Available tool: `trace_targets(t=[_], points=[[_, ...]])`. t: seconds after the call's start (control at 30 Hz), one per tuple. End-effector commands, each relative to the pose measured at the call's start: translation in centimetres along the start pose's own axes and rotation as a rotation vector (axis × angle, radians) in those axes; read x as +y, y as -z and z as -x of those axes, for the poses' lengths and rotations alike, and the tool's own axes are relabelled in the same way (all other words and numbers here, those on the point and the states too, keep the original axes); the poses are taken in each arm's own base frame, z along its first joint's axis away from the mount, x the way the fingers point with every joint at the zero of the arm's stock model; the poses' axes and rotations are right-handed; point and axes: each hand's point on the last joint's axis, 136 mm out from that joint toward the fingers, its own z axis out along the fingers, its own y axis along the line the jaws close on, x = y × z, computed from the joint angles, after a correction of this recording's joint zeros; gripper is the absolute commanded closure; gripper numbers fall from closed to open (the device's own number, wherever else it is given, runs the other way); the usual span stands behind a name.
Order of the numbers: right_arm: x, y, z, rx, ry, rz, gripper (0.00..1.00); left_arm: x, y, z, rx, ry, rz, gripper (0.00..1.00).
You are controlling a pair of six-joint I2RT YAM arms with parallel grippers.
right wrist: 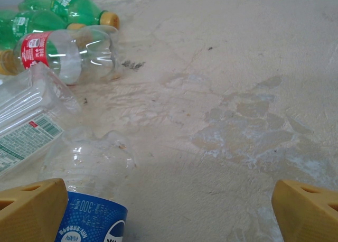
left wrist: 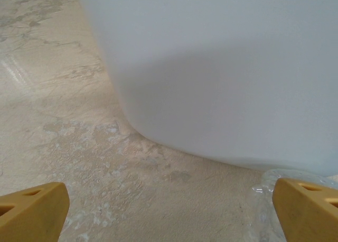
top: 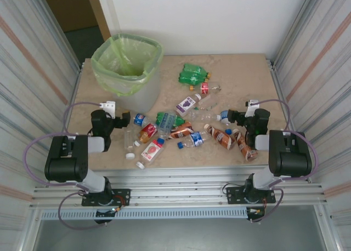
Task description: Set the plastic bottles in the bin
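The bin, whitish with a green bag over its rim, stands at the back left; its pale wall rises close in front of my left gripper. The plastic bottles lie scattered mid-table: two green ones, a red-labelled clear one, a purple-labelled one, brown-labelled ones. My left gripper is open over bare table, a clear bottle's end by its right finger. My right gripper is open too, a blue-labelled clear bottle just inside its left finger.
Corrugated metal walls close in both sides of the table. A flattened clear bottle with a white and green label lies left of the right gripper. A white-capped clear bottle rests near the front edge. Bare tabletop stretches ahead of the right gripper.
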Motion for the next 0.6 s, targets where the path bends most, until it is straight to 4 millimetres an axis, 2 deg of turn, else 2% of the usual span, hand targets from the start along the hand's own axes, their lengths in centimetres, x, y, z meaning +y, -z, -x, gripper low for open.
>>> trace_targets(t=[0.0,0.3,0.43,0.57], points=[[-0.6,0.1,0.7,-0.011,-0.01,-0.026,0.02,0.0,0.7,1.8,-0.046,0.006,0.012,0.01],[-1.0,0.8,2.6,0.01,-0.032,-0.062,0.02,1.2,3.8,4.3,-0.103,0.036,0.092,0.01],[-1.4,1.6,3.8,0.001,-0.048,-0.099,0.02,1.4,5.9,5.4,-0.132,0.072,0.109,0.01],[-1.6,2.7,5.9,-0.028,-0.044,-0.129,0.02,1.6,8.5,6.9,-0.152,0.177,0.124,0.01]])
